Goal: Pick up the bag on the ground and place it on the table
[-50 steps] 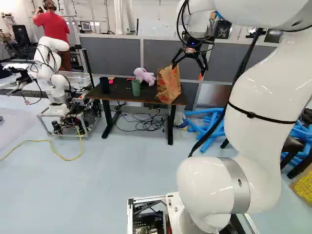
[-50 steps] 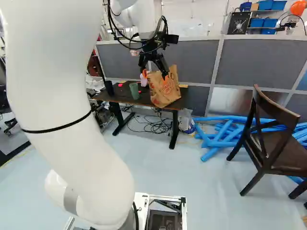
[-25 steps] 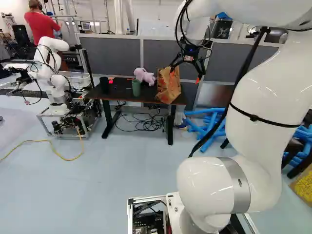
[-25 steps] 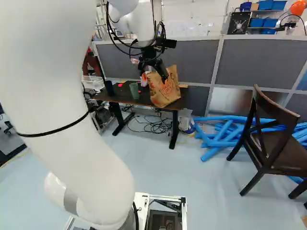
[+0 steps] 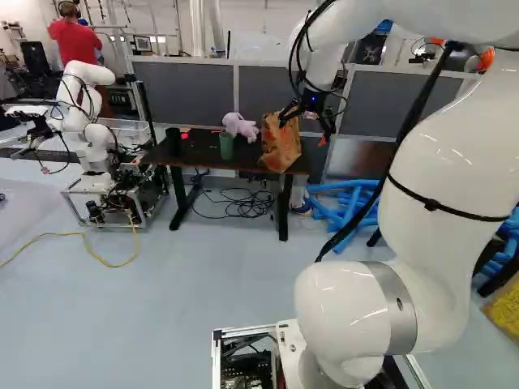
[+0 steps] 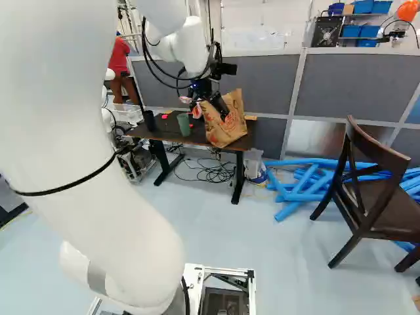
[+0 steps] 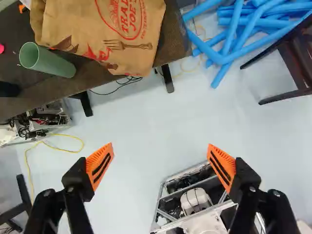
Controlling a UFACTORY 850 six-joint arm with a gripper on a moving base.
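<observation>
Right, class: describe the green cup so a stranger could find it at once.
Find the dark table before the grey partition. On it, between the black container and the paper bag, stands the cup. Its green sets it apart from both, and from the pink toy.

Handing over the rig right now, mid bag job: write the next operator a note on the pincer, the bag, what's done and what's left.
Pincer: open, nothing between its fingers; the bag is ahead of it, ungripped.
Bag: on the table, close to the front edge, beside the green cup. Cannot tell whether it overhangs.
Done: open pincer lowered towards the bag.
Left: probably bringing the pincer the rest of the way to the bag, then closing it to take hold.
</observation>
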